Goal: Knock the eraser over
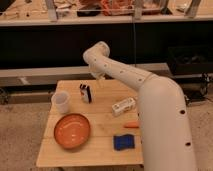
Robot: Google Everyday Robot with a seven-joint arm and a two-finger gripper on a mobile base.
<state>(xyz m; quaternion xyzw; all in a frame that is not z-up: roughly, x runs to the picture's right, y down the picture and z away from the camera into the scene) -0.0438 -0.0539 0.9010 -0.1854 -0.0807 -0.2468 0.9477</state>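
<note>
One small eraser [85,93] is standing upright toward the back of the wooden table [100,150], just at the white cup's [61,102] three o'clock. The gripper [98,78] is hovering, jaws spread and empty, and the eraser is sitting near its seven o'clock, long axis vertical.

Your white arm [150,95] rising across the view from lower right, wrist [100,52] bent downward, gripper [98,76] hanging beneath it, jaws parted, empty.
</note>
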